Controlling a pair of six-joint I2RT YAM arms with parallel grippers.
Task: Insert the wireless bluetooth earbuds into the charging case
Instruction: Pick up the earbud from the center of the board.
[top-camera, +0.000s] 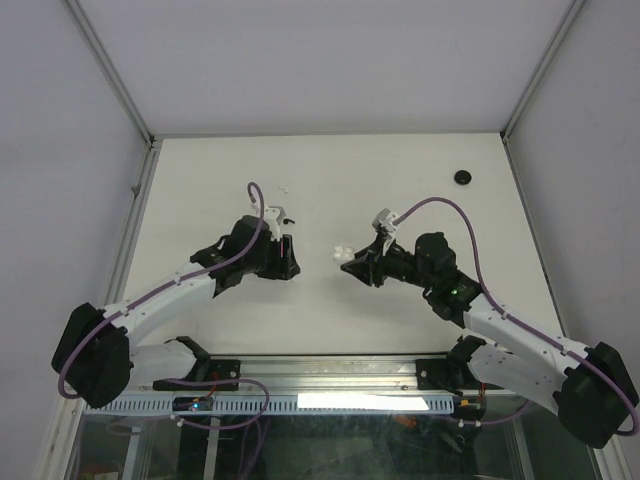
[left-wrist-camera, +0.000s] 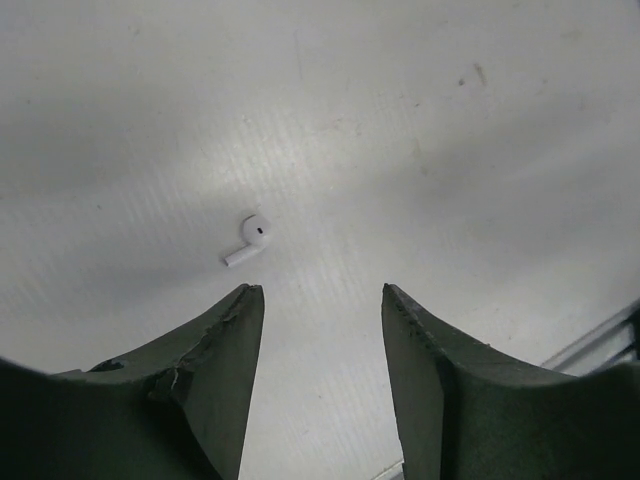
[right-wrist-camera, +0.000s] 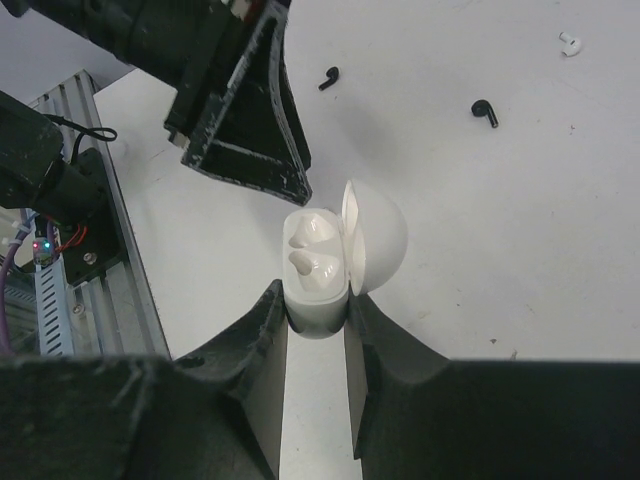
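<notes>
Left gripper (left-wrist-camera: 322, 298), jaws spread, hangs lower right of the tiny white comma-shaped earbud (left-wrist-camera: 246, 240) at centre-left on the tabletop (left-wrist-camera: 460, 140): it should shift over before closing; right gripper (right-wrist-camera: 316, 312) pinches the open white charging case (right-wrist-camera: 320, 268) mid-frame

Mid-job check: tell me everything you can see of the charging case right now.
The charging case is small, white, rounded and glossy, plastic by its look. Its hinged lid stands open, baring two moulded wells that look empty, though that is hard to tell. The right gripper clamps its lower body, one finger on each side. It is held clear of the table.
</notes>
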